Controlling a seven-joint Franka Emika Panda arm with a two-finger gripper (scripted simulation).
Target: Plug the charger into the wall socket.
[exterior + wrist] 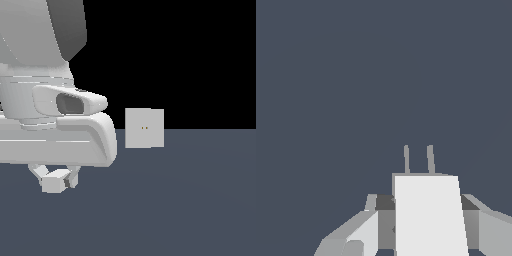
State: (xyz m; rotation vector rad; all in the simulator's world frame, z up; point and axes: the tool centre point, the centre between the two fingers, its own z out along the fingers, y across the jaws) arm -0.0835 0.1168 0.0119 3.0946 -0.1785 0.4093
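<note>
Carrying stage. The gripper [55,182] is clamped on the charger [51,184], whose two prongs [418,159] project beyond the block in the wrist view. The wall socket [144,128] stands upright, well apart, further off and toward the exterior view's right. Good practice: level the prongs with the socket's two dots [144,128], then advance straight without tilting.

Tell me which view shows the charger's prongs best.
The wrist view: the charger fills the foreground between the end effector fingers, two prongs sticking out. The exterior view shows only a small block, prongs hidden.
</note>
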